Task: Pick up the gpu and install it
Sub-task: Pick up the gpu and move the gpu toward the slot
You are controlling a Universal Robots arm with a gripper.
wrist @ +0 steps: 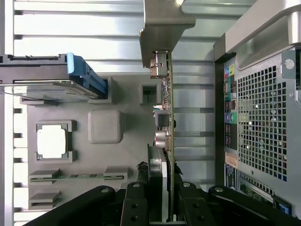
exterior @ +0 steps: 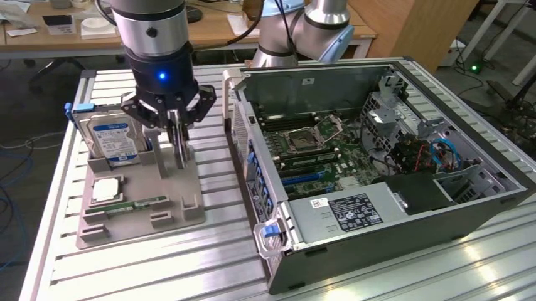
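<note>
Fingers (wrist: 135, 207) of the end effector (wrist: 161, 190) are pressing in from both sides on the gpu (wrist: 170, 94), so the end effector is closed on the card. In the wrist view the card is showing edge-on, a thin green-edged board with small components along it, and its silvery metal bracket (wrist: 164, 23) is sticking out at the end far from the fingers. The gpu is standing upright on its long edge over the grey holder (exterior: 163, 185). Whether its lower edge is sitting in the holder's slot or hanging just clear of it, I cannot tell.

The arm (exterior: 150, 37) is reaching straight down from above, with a blue light glowing on its wrist. On the exterior view's left of the gpu, a hard drive (exterior: 113, 138) with a blue-and-white label is standing upright in its own slot of the same holder, just beside the end effector. Nearer the camera, a square processor chip (exterior: 107, 188) is lying flat in a recess, and a narrow green memory stick (exterior: 138, 204) is lying in a groove beside it.

The holder is resting on the slatted metal tabletop (exterior: 125, 269). On the exterior view's right, an open computer case (exterior: 377, 232) is lying on its side close to the holder, with its motherboard (exterior: 318, 150) facing up. The perforated rear panel (wrist: 263, 122) of the case is facing the gpu.
</note>
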